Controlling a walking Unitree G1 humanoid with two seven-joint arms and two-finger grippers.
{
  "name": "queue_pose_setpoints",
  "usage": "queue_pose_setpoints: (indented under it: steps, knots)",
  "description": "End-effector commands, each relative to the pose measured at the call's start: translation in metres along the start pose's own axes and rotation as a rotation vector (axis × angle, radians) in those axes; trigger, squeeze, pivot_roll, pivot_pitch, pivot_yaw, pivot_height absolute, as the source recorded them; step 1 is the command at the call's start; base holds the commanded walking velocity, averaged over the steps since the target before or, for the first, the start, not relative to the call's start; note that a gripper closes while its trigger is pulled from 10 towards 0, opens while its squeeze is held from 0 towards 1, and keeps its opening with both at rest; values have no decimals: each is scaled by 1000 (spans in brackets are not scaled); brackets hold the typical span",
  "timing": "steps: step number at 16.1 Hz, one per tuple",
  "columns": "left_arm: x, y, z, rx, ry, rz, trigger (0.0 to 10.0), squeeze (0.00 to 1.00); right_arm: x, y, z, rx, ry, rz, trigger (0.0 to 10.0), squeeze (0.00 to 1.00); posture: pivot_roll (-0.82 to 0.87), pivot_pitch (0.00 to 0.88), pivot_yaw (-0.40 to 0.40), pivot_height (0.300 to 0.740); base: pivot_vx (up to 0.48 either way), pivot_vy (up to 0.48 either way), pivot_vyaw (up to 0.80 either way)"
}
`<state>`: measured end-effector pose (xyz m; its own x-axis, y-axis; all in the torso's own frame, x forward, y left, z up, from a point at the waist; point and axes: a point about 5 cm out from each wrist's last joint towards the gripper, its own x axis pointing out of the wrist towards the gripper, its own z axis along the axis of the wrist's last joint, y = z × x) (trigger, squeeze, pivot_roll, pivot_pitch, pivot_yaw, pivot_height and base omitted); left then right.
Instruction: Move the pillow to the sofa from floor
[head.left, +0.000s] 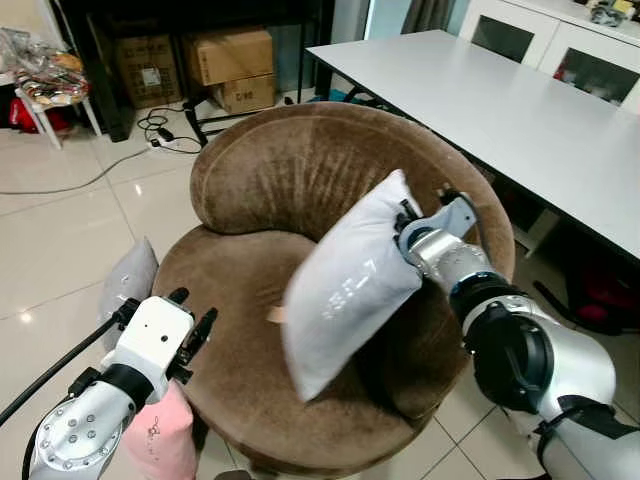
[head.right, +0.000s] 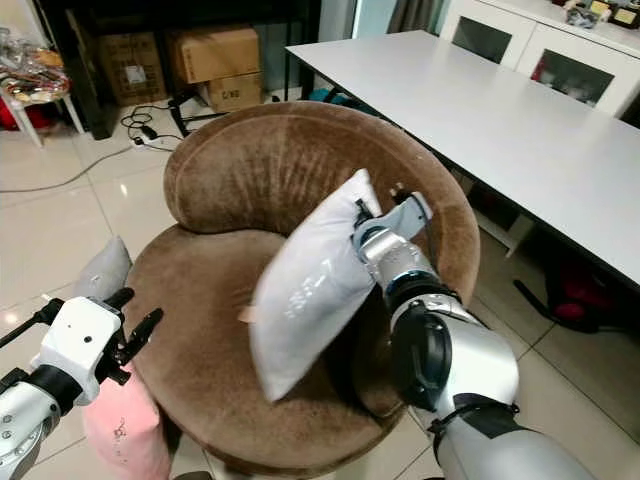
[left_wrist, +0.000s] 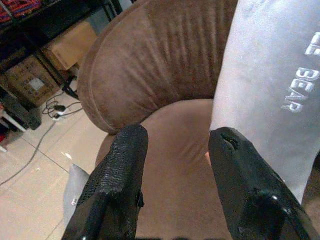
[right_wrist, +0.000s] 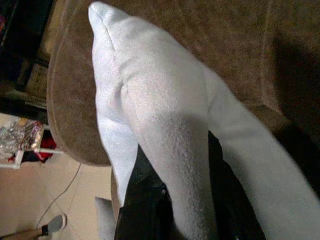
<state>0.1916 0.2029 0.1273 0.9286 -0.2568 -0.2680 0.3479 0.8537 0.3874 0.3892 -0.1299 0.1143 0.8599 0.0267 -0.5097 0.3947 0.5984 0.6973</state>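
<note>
seat (head.left: 240, 290): open ahead | backrest (head.left: 290, 165) behind | table (head.left: 520, 110) right

The grey pillow (head.left: 345, 290) hangs over the round brown sofa (head.left: 270, 180) and hides the middle of its seat and part of the backrest toward three o'clock. The right gripper (head.left: 408, 232) has the pillow's fabric pinched between its fingertips. In the right wrist view the pillow folds over the black fingers (right_wrist: 142, 200). A pink pillow (head.left: 160, 435) at seven o'clock is half covered by the left arm and cut by the bottom edge. Another grey pillow (head.left: 128, 280) peeks from behind the sofa's rim at nine o'clock. The white table (head.left: 500, 110) runs off at three o'clock.
</note>
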Motion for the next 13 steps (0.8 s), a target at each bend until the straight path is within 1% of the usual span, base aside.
queue_pose_setpoints:
  steps: [1, 2, 3, 4, 5, 6, 7, 9, 10, 11, 12, 13]
  knots:
    - [-1, -3, 4, -6, -9, -35, 10000, 0, -1, -2, 16, 14, -61, -16, 10000, 0, 162, 0, -84, 740, 0, 0, 0]
    - [0, -5, 6, -32, -21, -58, 10000, 0, -1, -7, 17, 4, -64, -33, 10000, 0, 161, 0, -82, 740, 0, 0, 0]
    - [-1, -8, 10, -93, -47, -110, 10000, 0, 0, -14, 14, -30, -56, -63, 10000, 0, 152, 0, -73, 740, 0, 0, 0]
    - [-1, -10, 11, -110, -54, -127, 10000, 0, 0, -16, 13, -38, -54, -69, 10000, 0, 152, 0, -73, 740, 0, 0, 0]
    - [-3, -14, 13, -166, -62, -202, 10000, 0, 0, -20, 11, -51, -51, -75, 10000, 0, 148, 0, -68, 740, 0, 0, 0]
    - [-5, -16, 14, -195, -66, -245, 10000, 0, 0, -21, 10, -53, -49, -77, 10000, 0, 146, 0, -65, 740, 0, 0, 0]
    - [-7, -18, 16, -247, -79, -306, 10000, 0, 0, -22, 10, -57, -50, -80, 10000, 0, 142, 0, -61, 740, 0, 0, 0]
    - [-10, -18, 17, -269, -75, -362, 10000, 0, 0, -24, 9, -60, -49, -83, 10000, 0, 141, 0, -58, 740, 0, 0, 0]
    - [-10, -17, 16, -264, -60, -377, 10000, 0, 0, -25, 9, -55, -49, -79, 10000, 63, 140, 0, -57, 740, 0, 0, 0]
    - [-9, -15, 14, -261, -51, -380, 10000, 0, 0, -25, 10, -51, -53, -77, 10000, 835, 139, 0, -56, 740, 0, 0, 0]
    - [-8, -14, 14, -260, -48, -382, 10000, 0, 0, -26, 13, -46, -67, -68, 10000, 1000, 139, 0, -56, 740, 0, 0, 0]
    - [-7, -14, 14, -259, -47, -382, 10000, 0, 0, -26, 17, -71, -90, -64, 10000, 1000, 139, 0, -56, 740, 0, 0, 0]
